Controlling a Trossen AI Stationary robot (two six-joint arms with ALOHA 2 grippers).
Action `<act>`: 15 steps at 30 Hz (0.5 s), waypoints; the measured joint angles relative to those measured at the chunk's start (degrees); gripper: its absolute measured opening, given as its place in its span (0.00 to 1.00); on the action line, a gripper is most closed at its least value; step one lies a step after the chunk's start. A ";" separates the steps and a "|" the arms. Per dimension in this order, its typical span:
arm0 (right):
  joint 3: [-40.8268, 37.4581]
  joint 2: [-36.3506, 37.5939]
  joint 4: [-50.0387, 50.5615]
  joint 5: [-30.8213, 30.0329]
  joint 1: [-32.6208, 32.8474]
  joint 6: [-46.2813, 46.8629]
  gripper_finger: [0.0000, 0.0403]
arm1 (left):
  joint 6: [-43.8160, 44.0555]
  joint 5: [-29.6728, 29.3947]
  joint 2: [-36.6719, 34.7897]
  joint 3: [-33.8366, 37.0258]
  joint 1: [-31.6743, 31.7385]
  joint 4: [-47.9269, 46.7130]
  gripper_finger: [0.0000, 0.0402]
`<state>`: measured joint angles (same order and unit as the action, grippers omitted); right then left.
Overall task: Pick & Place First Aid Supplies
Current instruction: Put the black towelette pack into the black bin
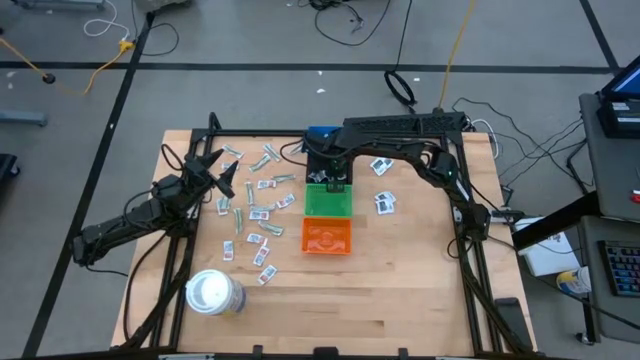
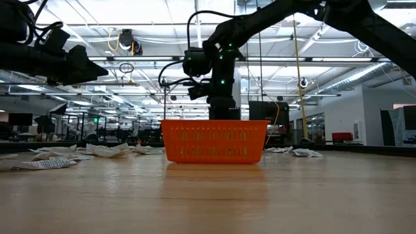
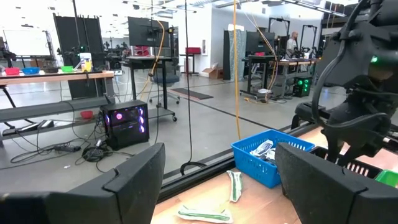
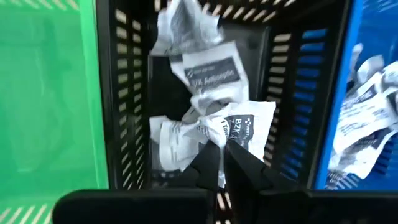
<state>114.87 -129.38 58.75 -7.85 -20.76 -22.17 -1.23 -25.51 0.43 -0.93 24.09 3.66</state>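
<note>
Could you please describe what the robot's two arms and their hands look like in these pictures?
Both arms are dark, almost black, jointed links with black cables running along them. The left hand has two broad, flat, matte black fingers. The right hand ends in narrow, tapered black fingers. Small green lights glow on the right arm.

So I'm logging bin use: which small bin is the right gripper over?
The black bin, between the green and blue ones; right gripper pinches a white packet above it.

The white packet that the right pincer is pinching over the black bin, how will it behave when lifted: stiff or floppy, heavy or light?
Probably floppy: the white packet held by the right pincer looks crumpled and bent. Likely very light, since it is thin and flat like the other packets in the black bin. It may slip, as only its edge seems pinched.
</note>
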 joint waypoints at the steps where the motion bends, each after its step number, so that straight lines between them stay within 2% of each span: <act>1: 0.00 0.01 -0.44 -0.65 0.00 0.00 0.04 | 0.00 0.00 0.00 0.00 -0.01 0.01 0.76; 5: -0.01 0.08 -1.36 -2.54 0.00 0.06 0.13 | 0.01 -0.01 0.00 0.00 0.01 0.02 0.76; 12: 0.00 0.20 -1.36 -2.58 0.00 0.31 0.44 | 0.00 -0.01 -0.01 0.01 0.00 0.01 0.76; 15: -0.02 0.21 -1.36 -2.41 -0.02 0.17 0.53 | 0.01 -0.01 0.00 0.00 -0.01 0.01 0.76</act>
<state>114.85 -129.18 57.39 -10.26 -20.78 -22.00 -1.22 -25.52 0.43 -0.93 24.08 3.67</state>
